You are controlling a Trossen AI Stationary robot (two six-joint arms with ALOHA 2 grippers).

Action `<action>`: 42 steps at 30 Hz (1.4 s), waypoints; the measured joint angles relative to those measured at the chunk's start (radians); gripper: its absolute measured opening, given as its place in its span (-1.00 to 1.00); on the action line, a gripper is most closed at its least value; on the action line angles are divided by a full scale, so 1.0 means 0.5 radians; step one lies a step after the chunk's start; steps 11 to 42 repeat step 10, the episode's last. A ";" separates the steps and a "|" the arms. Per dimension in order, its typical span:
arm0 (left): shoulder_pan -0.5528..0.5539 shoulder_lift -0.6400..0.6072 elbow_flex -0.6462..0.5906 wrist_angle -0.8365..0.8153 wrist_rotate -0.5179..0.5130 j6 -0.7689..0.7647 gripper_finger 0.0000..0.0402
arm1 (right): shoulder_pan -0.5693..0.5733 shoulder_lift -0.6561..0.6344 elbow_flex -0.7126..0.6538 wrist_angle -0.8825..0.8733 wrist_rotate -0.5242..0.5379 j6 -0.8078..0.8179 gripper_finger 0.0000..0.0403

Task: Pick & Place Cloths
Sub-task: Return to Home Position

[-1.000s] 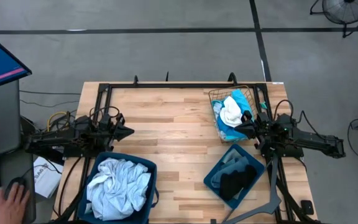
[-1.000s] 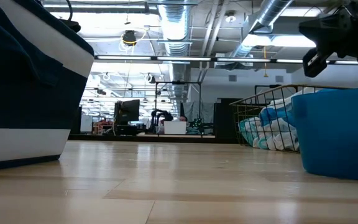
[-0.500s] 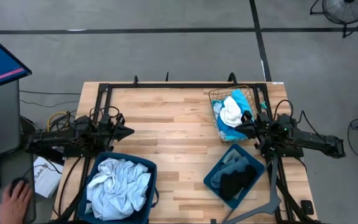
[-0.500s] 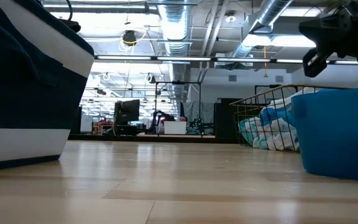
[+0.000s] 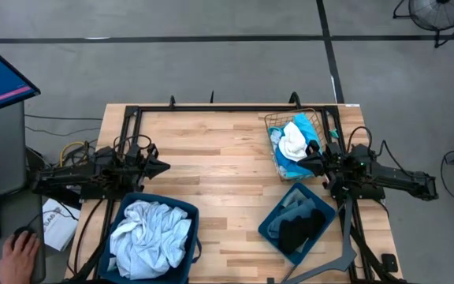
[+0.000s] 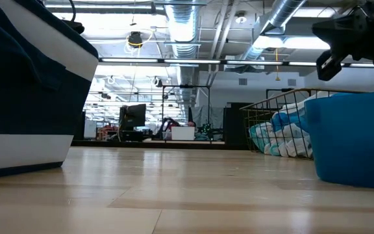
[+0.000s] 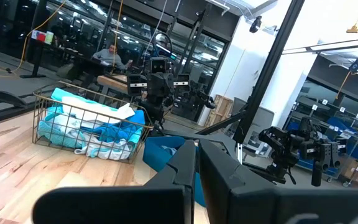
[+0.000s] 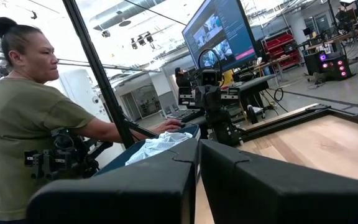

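1. Left pincer (image 5: 162, 166): held above the left part of the worktop (image 5: 219, 158), pointing toward the centre, just past the far edge of the large dark bin (image 5: 187, 207). In its wrist view the fingers stand together with only a hairline gap and nothing between them.
2. Right pincer (image 5: 304, 163): held above the right part of the worktop, pointing toward the centre, over the near right part of the wire basket (image 5: 270, 120). Its wrist view shows the fingers together and empty.
3. White and pale cloths (image 5: 150, 233): heaped in the large dark bin at the near left corner.
4. Turquoise and white cloths (image 5: 293, 142): piled in the wire basket at the far right, the white piece on top.
5. Black and grey cloths (image 5: 299, 229): lying in the blue bin at the near right, which is set at an angle to the worktop edge.
6. Bare wood shows between the containers.
7. A person (image 8: 23, 124) sits left of the worktop, one hand (image 5: 18, 252) resting at a desk.
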 joint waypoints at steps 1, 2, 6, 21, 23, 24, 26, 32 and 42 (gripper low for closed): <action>0.000 0.000 0.000 0.000 0.000 0.000 -0.98 | -0.001 0.001 0.000 0.000 0.000 0.000 -0.93; 0.000 0.000 0.000 0.000 0.000 0.000 -0.98 | 0.000 0.000 0.000 0.000 0.000 0.001 -0.92; 0.000 0.000 0.000 0.000 0.000 0.000 -0.98 | -0.001 0.000 0.000 0.000 0.000 0.000 -0.91; 0.000 0.000 0.000 0.000 0.000 0.000 -0.98 | 0.000 0.001 0.000 0.000 0.000 0.000 -0.92; 0.000 0.000 0.000 0.000 0.000 0.000 -0.98 | 0.000 0.001 0.000 0.000 0.000 0.000 -0.92; 0.000 0.000 0.000 0.000 0.000 0.000 -0.98 | 0.000 0.001 0.000 0.000 0.000 0.000 -0.92; 0.000 0.000 0.000 0.000 0.000 0.000 -0.98 | 0.000 0.001 0.000 0.000 0.000 0.000 -0.92; 0.000 0.000 0.000 0.000 0.000 0.000 -0.98 | 0.000 0.001 0.000 0.000 0.000 0.000 -0.92; 0.000 0.000 0.000 0.000 0.000 0.000 -0.98 | 0.000 0.001 0.000 0.000 0.000 0.000 -0.92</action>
